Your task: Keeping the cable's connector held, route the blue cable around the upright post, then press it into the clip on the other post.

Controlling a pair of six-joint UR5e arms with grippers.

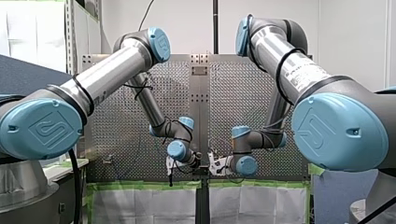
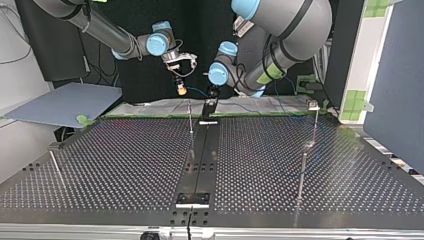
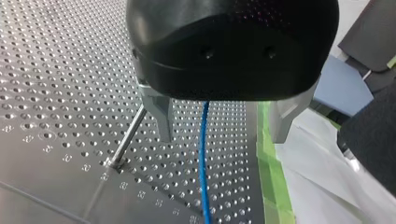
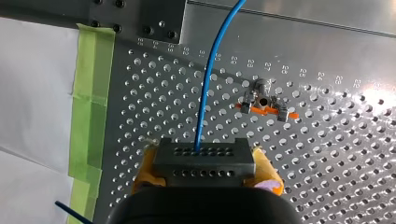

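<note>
as right tool [image 4: 205, 173] clamps connector [image 4: 204, 159], blue cable [image 4: 209, 79] ahead

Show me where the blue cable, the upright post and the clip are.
blue cable [image 3: 202, 158], left wrist view, middle of its visible length.
upright post [image 3: 127, 138], left wrist view, mid-shaft.
clip [image 4: 263, 109], right wrist view, its orange bar.

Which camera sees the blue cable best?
The right wrist view: the blue cable runs long and clear from my right hand across the table. The left wrist view shows a stretch inside my open left hand. The top view shows only a faint thread; in the front view I cannot find it.
</note>
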